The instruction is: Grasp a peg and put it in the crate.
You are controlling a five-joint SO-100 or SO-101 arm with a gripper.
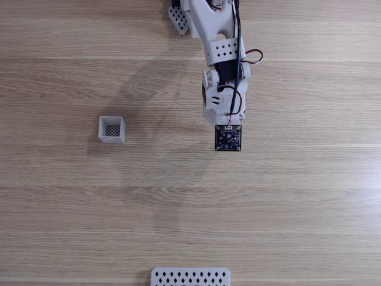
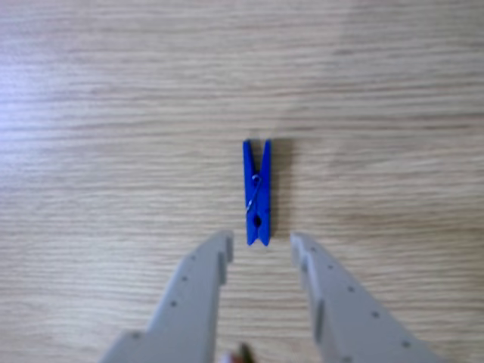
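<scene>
Our pincer [image 2: 261, 246] hangs open and empty, tips flanking the near end of the peg [image 2: 257, 193] lying flat on the tabletop [image 2: 91, 113]. Closing so near the end, we risk squirting it free, well apart from the crate [image 1: 112, 129].

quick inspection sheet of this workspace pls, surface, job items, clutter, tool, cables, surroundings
surface: light wood-grain table, bare around the arm.
job's things: blue peg lies flat on the table, lengthwise between the open fingers and just ahead of their tips, untouched. White crate stands upright to the left of the arm in the fixed view, mesh bottom visible, nothing inside.
clutter: white perforated panel at the bottom edge of the fixed view.
grippers: tool open, holding nothing, fingertips flanking the peg's near end.
cables: red, white and black wires run along the arm down to the small circuit board.
surroundings: nothing seen.
</scene>
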